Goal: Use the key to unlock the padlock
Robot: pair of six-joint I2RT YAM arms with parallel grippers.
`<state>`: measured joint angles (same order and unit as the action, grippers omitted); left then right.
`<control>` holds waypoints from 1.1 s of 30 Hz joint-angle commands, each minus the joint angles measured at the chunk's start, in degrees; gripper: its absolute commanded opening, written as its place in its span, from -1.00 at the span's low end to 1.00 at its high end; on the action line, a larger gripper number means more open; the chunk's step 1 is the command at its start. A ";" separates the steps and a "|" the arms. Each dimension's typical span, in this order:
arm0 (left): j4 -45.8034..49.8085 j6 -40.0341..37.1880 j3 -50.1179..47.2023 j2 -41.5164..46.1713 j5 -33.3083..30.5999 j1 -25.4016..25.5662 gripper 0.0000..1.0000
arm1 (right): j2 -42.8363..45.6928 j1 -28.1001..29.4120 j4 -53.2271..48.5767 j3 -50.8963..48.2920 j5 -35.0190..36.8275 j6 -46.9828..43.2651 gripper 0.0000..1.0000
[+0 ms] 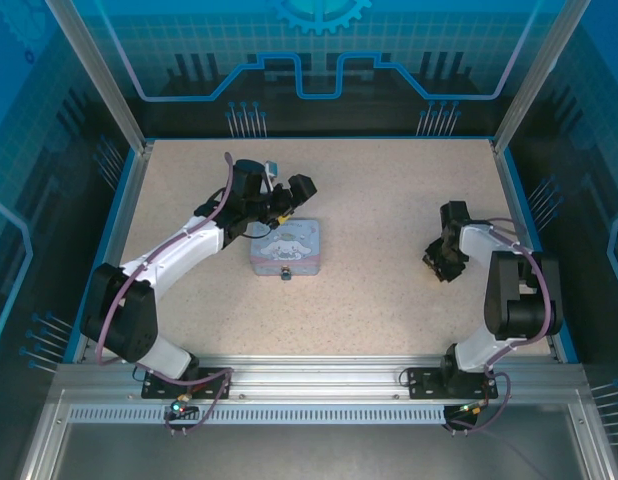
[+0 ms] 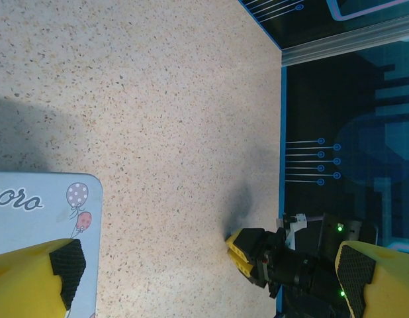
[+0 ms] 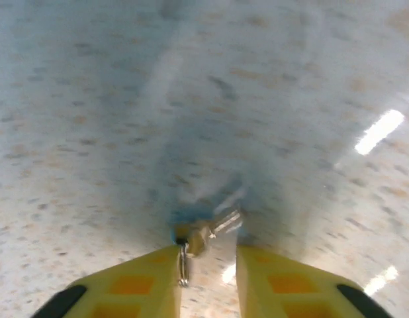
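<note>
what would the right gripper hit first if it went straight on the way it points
Most likely the key, lying just ahead of the right gripper between its fingertips, with the table right beneath. Blurred view, so the gap is unclear.

1. Top view: bright, even overhead light, sharp throughout; shadows on the surface (image 1: 389, 220) are faint and short.
2. Left wrist view: crisp; a broad soft shadow darkens the surface at left, with a smaller smudge lower right.
3. Right wrist view: blurred and hazy; white glare streaks at right; a bluish shadow lies ahead of the right pincer (image 3: 208, 265).
</note>
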<state>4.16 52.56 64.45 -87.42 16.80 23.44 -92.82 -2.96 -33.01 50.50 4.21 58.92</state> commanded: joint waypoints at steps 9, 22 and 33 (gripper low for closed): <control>-1.52 0.83 1.07 -0.44 1.40 0.73 0.98 | 2.89 7.85 4.23 1.14 -5.52 -8.53 -1.00; -1.60 1.19 0.09 0.57 0.88 1.34 0.98 | 7.17 33.58 4.88 -9.91 -5.55 -9.69 -1.00; -0.73 0.96 0.67 0.77 0.31 1.96 0.98 | 14.87 34.48 0.83 -6.43 -1.31 -15.57 -0.01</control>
<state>3.95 53.67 64.45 -87.50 16.93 24.99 -79.35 32.32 -27.99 41.30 0.10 46.13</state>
